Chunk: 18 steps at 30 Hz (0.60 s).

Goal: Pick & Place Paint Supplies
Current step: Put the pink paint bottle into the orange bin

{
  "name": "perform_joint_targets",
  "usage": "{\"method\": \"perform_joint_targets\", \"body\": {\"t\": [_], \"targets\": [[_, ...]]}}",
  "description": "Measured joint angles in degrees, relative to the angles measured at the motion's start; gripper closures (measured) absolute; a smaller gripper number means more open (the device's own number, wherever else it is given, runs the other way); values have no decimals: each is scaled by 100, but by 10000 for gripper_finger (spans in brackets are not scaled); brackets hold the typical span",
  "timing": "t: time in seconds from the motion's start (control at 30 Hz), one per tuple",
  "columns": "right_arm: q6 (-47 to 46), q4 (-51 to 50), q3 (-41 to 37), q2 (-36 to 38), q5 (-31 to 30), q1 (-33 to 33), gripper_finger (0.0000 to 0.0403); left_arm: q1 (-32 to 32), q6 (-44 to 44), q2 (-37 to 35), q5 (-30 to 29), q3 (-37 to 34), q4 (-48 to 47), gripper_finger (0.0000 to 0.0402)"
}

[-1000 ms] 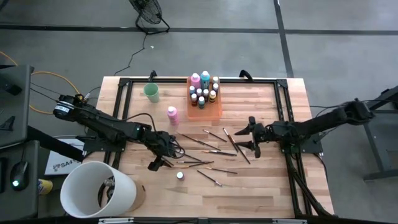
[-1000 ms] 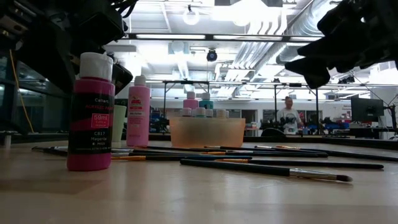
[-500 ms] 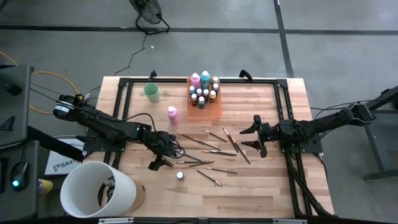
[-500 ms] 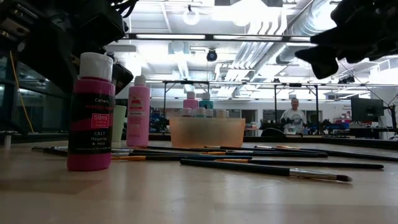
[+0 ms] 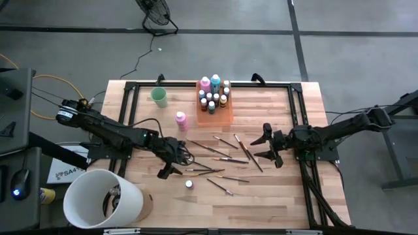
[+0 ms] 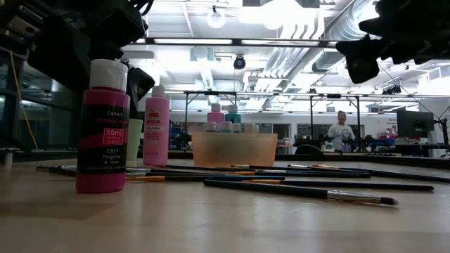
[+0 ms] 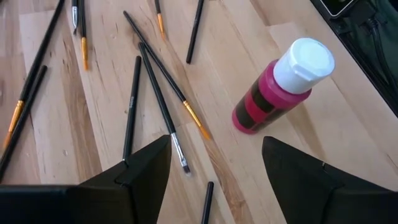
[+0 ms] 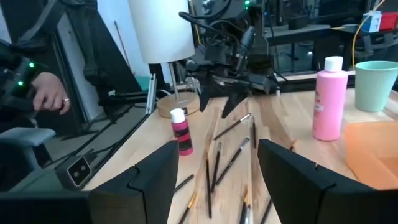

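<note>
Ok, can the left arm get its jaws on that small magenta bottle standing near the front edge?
Probably yes: the left gripper hangs open beside the magenta bottle, which stands upright with bare wood around it; the nearest brushes lie clear of it.

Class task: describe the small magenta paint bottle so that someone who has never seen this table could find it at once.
Start at the wooden table and its scatter of brushes. At their near edge stands the small magenta bottle with a white cap, alone. Unlike the taller pale pink bottle, it is short, with a dark label.

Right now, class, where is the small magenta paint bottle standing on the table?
In the high view, the small magenta bottle stands upright near the table's front edge, apart from the scattered brushes, just ahead of the left hand.
</note>
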<state>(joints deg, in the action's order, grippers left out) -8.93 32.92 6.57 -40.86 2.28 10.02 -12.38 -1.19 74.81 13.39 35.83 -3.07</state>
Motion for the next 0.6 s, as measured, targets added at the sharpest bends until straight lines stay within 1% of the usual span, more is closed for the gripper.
{"method": "perform_joint_targets", "body": {"t": [0.1, 0.23, 0.33, 0.43, 0.53, 0.6], "targets": [[10, 282, 0, -228, 24, 0, 188, 0, 5, 0, 0, 0, 2, 154], [0, 420, 0, -506, 24, 0, 188, 0, 17, 0, 2, 0, -1, 154], [0, 414, 0, -541, 37, 0, 188, 0, 23, 0, 38, 0, -1, 154], [16, 363, 0, -461, 91, -2, 188, 0, 34, 0, 133, 0, -1, 154], [66, 110, -2, -72, 77, -2, 188, -2, 43, 0, 139, 0, -2, 154], [133, -178, 2, 178, -81, -5, 188, -2, 103, 0, 140, 0, -2, 154]]}}
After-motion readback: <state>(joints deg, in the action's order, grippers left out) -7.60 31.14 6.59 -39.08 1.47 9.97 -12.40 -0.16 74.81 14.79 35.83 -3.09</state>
